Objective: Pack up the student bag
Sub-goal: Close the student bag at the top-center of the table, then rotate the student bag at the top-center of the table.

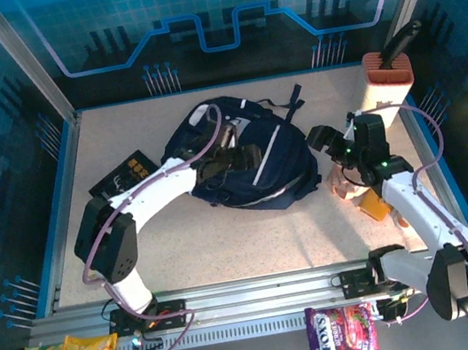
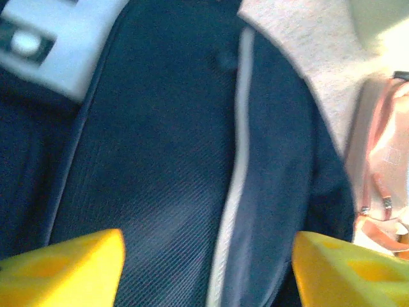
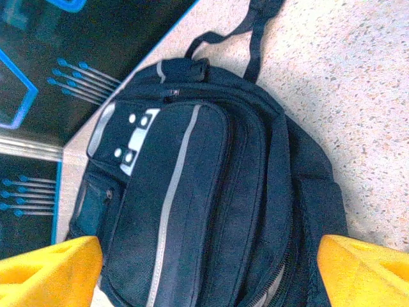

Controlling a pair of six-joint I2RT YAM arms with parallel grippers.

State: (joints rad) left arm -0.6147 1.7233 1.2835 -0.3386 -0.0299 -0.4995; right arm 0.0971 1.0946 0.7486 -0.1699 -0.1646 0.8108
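Left gripper (image 2: 204, 272) open, empty above student bag (image 1: 279, 166), right gripper (image 3: 208, 272) likewise open beside it; loose items (image 1: 372, 204) right of bag lie unpacked, so packing judged unfinished.

Jaws wide apart, close over student bag (image 2: 160, 160).

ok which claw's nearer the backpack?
Left. The left claw hangs open right over the backpack front panel; the right claw sits off its right edge, above the table.
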